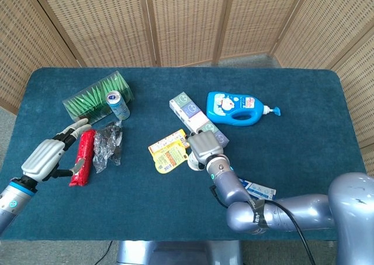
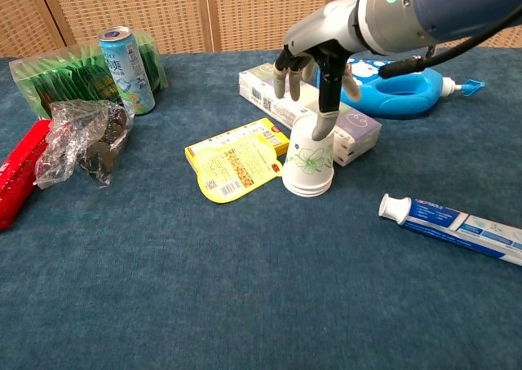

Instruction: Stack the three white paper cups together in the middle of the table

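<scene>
The white paper cups [image 2: 310, 162] stand upside down, nested into one low stack in the middle of the blue table; the outer one has a green leaf print. My right hand [image 2: 314, 68] hovers right over the stack, fingers pointing down and apart, one fingertip [image 2: 324, 124] touching the stack's top. From the head view the right hand [image 1: 204, 145] hides most of the cups [image 1: 191, 161]; only a bit of rim shows. My left hand [image 1: 49, 156] is at the table's left edge, fingers spread and empty, beside a red packet [image 1: 83, 157].
A yellow snack packet [image 2: 236, 165] lies just left of the stack, a flat box [image 2: 269, 89] and a blue detergent bottle [image 2: 400, 81] behind it. A toothpaste tube [image 2: 457, 223] lies to the right. A can [image 2: 122, 58], green packs [image 2: 57, 72] and a crumpled plastic bag [image 2: 81, 138] sit far left.
</scene>
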